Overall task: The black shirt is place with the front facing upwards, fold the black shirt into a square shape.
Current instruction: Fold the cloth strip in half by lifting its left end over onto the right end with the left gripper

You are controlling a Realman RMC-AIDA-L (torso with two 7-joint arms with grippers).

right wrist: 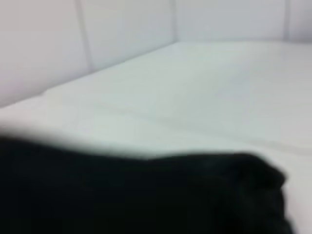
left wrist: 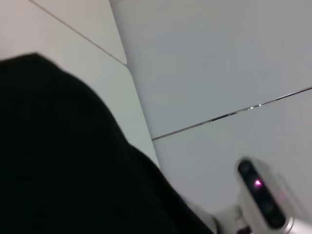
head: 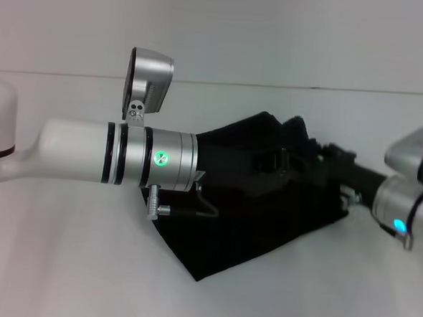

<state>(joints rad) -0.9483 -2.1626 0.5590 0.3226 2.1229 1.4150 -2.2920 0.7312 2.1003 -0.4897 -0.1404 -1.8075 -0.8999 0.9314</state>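
Shirt (head: 265, 226) sits on the white counter (head: 61, 264), centre-right in the head view, bunched into a dark mound with a flat wedge of cloth running out toward the near side; one straight edge and a corner show at the front. No lettering or label visible, just plain black. Left arm (head: 111, 154) comes in from the left, horizontal, low over the counter, its wrist end right at the shirt's left edge. Left claw (head: 225, 166) is lost against the black cloth, can't tell if it's open, closed or holding anything. Right arm (head: 402, 206) comes in from the right, green status light on; right claw (head: 305, 160) reaches over the raised top of the mound, black on black, so its state can't be read either. Left wrist view: shirt (left wrist: 63, 161) fills one side of the frame as a rounded black mass, white counter (left wrist: 224, 161) and seams beyond it, the other arm's silver wrist (left wrist: 263, 200) close by. Right wrist view: shirt (right wrist: 136, 195) as a dark ridge close to the lens, white counter (right wrist: 204, 92) and wall panels behind.
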